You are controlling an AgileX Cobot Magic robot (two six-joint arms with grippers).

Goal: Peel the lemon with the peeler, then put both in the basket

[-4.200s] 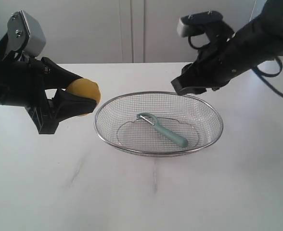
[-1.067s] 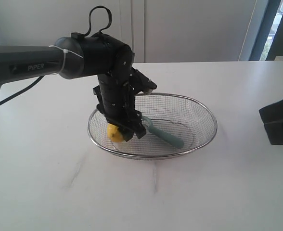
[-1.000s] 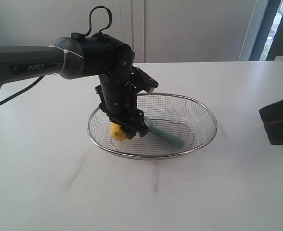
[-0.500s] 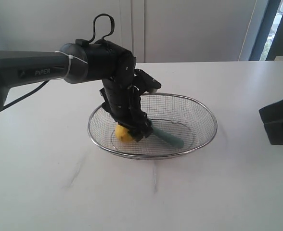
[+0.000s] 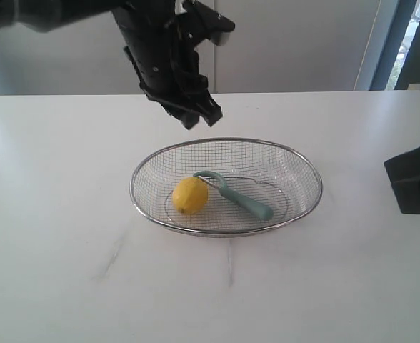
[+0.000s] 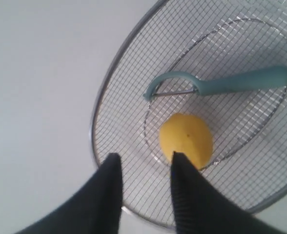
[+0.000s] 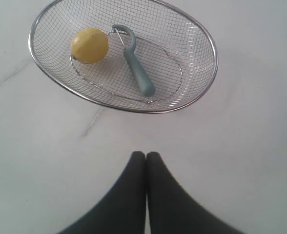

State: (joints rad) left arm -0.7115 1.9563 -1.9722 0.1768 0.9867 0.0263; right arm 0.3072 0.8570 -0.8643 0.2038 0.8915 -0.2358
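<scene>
The yellow lemon [image 5: 190, 195] lies in the left half of the wire mesh basket [image 5: 304, 168], close to the head of the pale teal peeler [image 5: 240, 198] that rests beside it. In the left wrist view the lemon [image 6: 186, 140] and peeler [image 6: 231, 83] show inside the basket [image 6: 97, 114]. My left gripper [image 5: 199, 118] hangs high above the basket's back rim, open and empty, its fingertips [image 6: 113, 163] apart. My right gripper [image 7: 145, 156] is shut and empty over bare table, well away from the basket [image 7: 209, 41], lemon [image 7: 89, 45] and peeler [image 7: 136, 68].
The basket sits mid-table on a white marbled top [image 5: 74, 257]. A dark part of the right arm [image 5: 414, 182] stands at the right edge. A wall and window frame [image 5: 388, 43] lie behind the table.
My left gripper has let go of the lemon, which now lies free in the basket, and the arm has risen up and back. The right arm has risen and moved out to the right.
</scene>
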